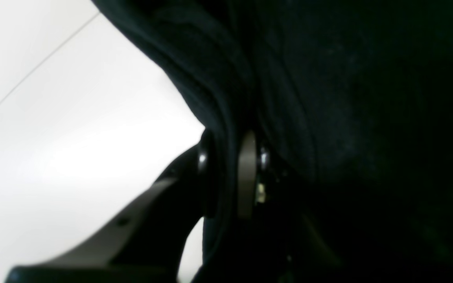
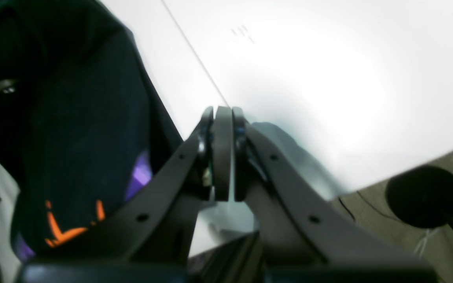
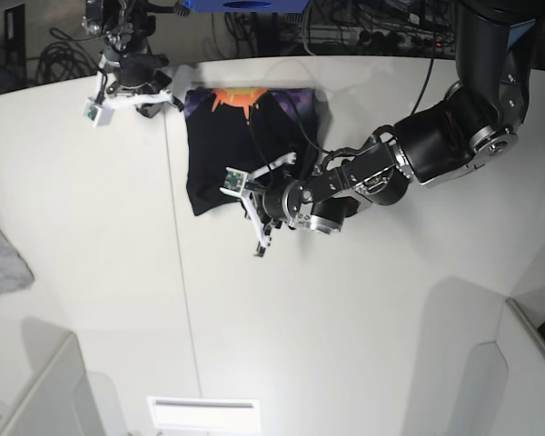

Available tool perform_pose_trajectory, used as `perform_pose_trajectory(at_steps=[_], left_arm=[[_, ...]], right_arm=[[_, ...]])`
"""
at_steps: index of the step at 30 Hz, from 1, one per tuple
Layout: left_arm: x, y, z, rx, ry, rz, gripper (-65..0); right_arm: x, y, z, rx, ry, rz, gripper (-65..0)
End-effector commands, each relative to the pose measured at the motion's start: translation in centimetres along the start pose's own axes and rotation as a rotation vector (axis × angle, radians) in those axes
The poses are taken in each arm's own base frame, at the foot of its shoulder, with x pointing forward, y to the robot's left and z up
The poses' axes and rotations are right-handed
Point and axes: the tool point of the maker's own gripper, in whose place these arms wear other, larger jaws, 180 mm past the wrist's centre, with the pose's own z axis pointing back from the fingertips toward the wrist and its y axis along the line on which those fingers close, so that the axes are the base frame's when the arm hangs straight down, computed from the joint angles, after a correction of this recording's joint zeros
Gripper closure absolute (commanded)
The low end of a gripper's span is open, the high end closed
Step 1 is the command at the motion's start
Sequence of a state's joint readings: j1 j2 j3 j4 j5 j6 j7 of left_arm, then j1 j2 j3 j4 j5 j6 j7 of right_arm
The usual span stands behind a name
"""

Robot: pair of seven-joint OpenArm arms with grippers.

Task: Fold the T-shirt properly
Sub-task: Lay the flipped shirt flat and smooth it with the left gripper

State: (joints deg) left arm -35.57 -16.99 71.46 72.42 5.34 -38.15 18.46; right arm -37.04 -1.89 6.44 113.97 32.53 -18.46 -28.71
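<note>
The T-shirt (image 3: 245, 145) lies on the white table (image 3: 363, 318), near its far edge, already folded into a compact dark block. Its orange sun print (image 3: 236, 96) shows along the far side.

The left gripper (image 1: 226, 173) is pinching black cloth: in the left wrist view a thick fold passes between the two pads (image 1: 247, 173), which are pressed on it from both sides. In the base view this gripper sits at the middle of the near edge of the shirt, low over the table. I think it holds the edge there in order to carry it across for another fold, or to pull the layer flat.

The right gripper (image 2: 222, 153) has its pads pressed together with nothing between them. It stands at the far left corner of the shirt, just beside the cloth, and I cannot tell if it touches it. Probably it waits there, out of the way.

A grey cloth (image 3: 0, 259) lies well apart, at the left edge of the table.

The folding seems well advanced, but not finished.
</note>
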Motion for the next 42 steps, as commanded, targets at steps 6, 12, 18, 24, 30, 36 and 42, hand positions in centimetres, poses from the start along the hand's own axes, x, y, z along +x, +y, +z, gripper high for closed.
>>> perform_pose_trajectory(at_steps=[6,12,18,24,30,36,42], left_arm=[[-2.8,-0.9,0.0,-0.032,0.132,-0.037,0.0],[-0.8,2.7,1.4,0.068,0.071,-0.009,-2.5],[0.3,5.4,2.4,0.139,0.034,0.025,-31.3],[2.6,9.6,4.1,0.234,-0.022,0.029,-38.3],[6.8,14.2,8.9,0.403,-0.154,0.026,-38.3],[5.2,14.8,11.3,0.485,-0.062,0.091,-38.2],[5.0,13.4,15.0,0.580,-0.102,0.114,-37.5]], right_arm=[[0.9,0.1,0.2,0.012,-0.028,0.026,0.0],[0.9,0.1,0.2,0.013,-0.027,0.027,0.0],[0.8,0.1,0.2,0.012,-0.026,0.027,0.0],[0.8,0.1,0.2,0.011,-0.024,0.027,0.0],[0.7,0.0,0.3,0.011,-0.023,0.025,0.0],[0.8,0.0,0.3,0.010,-0.023,0.028,0.0],[1.7,-0.7,0.2,0.003,-0.034,0.076,0.0]])
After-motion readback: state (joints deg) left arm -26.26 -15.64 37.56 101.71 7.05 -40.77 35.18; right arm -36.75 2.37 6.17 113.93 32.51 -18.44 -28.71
